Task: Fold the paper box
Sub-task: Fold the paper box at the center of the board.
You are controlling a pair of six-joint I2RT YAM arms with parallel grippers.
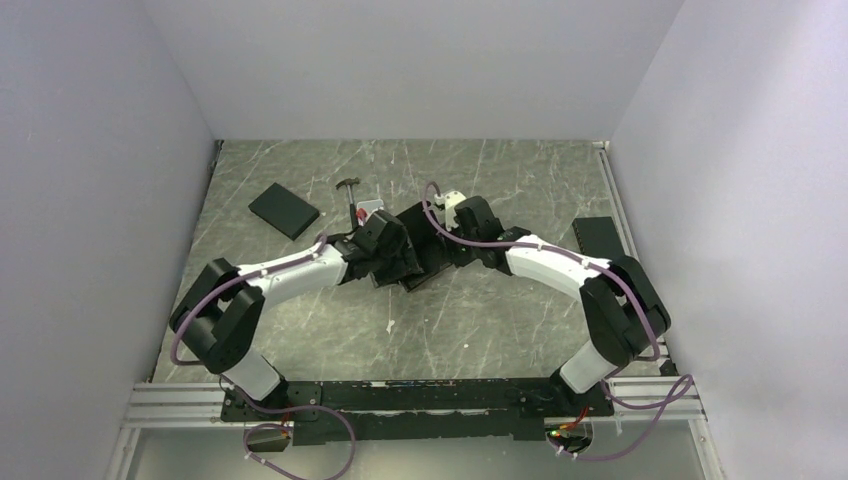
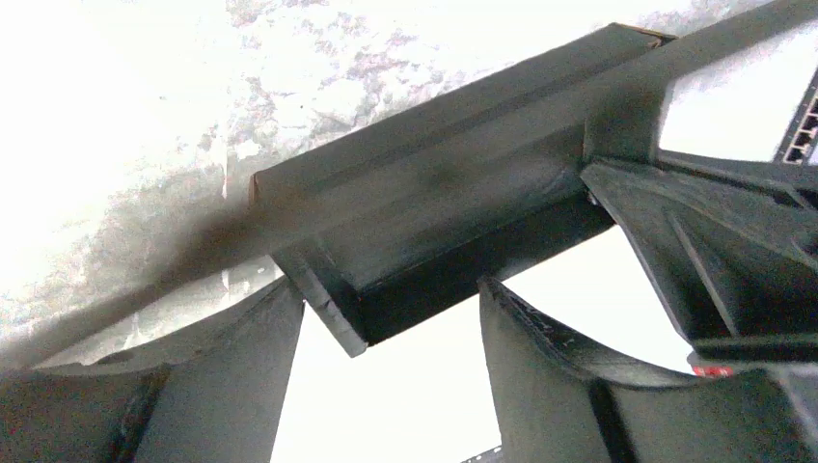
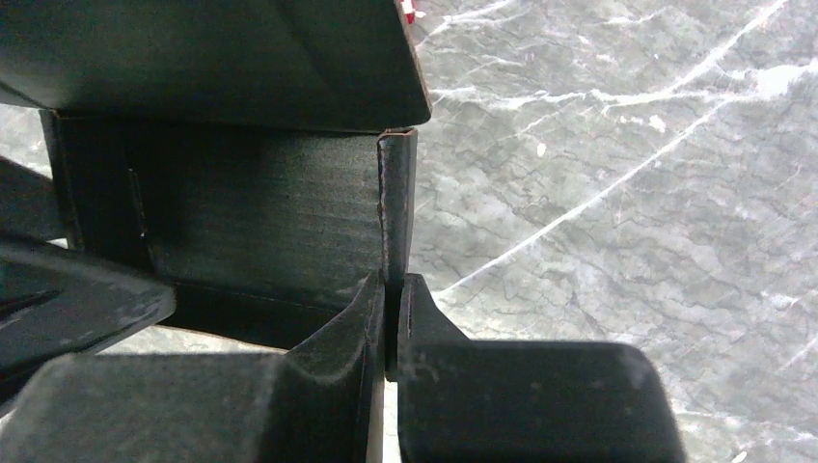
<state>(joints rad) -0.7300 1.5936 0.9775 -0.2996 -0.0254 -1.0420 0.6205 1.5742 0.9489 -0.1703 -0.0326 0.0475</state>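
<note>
The paper box (image 1: 428, 243) is matte black cardboard, partly folded, held up off the marble table (image 1: 480, 320) between the two arms. My left gripper (image 1: 392, 255) is at the box's left end. In the left wrist view its fingers (image 2: 231, 386) stand wide apart, and a folded corner of the box (image 2: 434, 222) sits just above the gap of the left gripper (image 2: 386, 289), untouched by either finger. My right gripper (image 1: 458, 216) is at the box's far right side. In the right wrist view the right gripper (image 3: 395, 289) is shut on the thin upright wall edge of the box (image 3: 241, 212).
A plain black slab (image 1: 283, 210) lies at the back left and another (image 1: 597, 235) by the right wall. A small silver-grey case (image 1: 370, 209) and a small dark-headed tool (image 1: 347, 186) lie just behind the left gripper. White walls enclose three sides.
</note>
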